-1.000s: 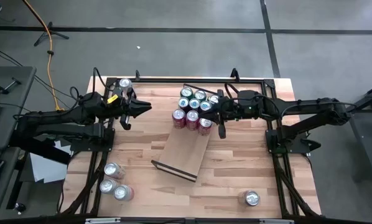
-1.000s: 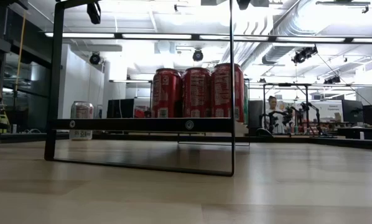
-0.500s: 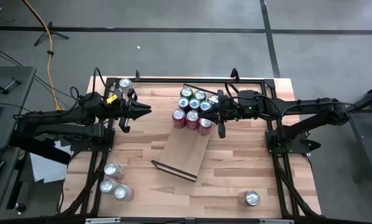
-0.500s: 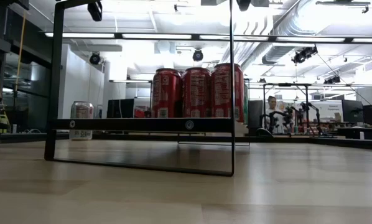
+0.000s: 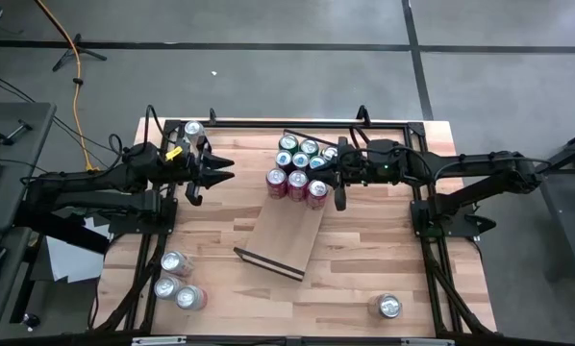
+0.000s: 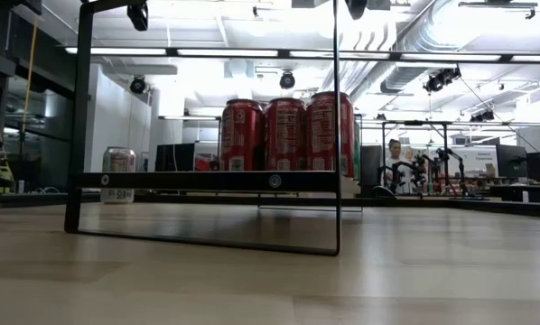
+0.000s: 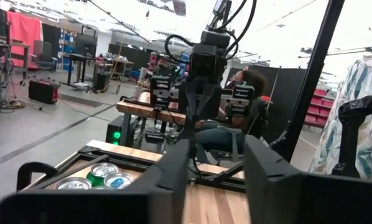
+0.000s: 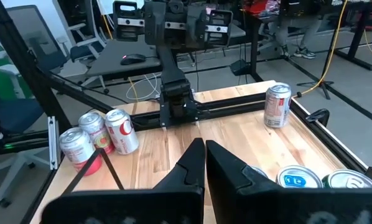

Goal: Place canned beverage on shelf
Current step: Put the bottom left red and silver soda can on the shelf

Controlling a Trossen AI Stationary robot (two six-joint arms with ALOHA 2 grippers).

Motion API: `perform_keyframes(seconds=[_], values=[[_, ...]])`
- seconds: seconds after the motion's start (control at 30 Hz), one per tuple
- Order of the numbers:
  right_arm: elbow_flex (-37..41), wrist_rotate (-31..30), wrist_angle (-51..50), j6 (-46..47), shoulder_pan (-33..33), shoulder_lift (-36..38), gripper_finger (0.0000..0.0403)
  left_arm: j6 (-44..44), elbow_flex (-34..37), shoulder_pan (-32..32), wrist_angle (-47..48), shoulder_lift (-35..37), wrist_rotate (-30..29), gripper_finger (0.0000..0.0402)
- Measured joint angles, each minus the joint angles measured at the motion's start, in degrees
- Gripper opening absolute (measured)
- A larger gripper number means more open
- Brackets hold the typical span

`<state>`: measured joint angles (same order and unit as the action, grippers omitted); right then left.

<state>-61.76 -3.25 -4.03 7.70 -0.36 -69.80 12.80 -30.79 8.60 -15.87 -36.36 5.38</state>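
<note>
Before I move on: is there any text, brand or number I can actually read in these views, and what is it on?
None can be read with confidence.
Red cans on the shelf: printed label panels, too small to read.
Silver can behind the shelf: marks, too blurred.
Lower part of that can, below the shelf's edge: digits, not legible.
Can near the left arm: red script on silver, only partly visible.

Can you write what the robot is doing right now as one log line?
left gripper: open, empty | right gripper: shut, beside cans | shelf: near half bare
</note>
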Motion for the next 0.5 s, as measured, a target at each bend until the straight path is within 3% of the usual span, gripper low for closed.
perform_keyframes(seconds=[0.33,0.5], values=[[0.0,-0.01,0.0,0.0,0.0,0.0,0.0,0.69,0.0,0.0,0.62,0.0,-4.82,0.0265],[0.0,-0.04,0.0,-0.01,0.0,0.0,0.0,2.01,0.0,0.0,1.63,0.0,-8.06,0.033]])
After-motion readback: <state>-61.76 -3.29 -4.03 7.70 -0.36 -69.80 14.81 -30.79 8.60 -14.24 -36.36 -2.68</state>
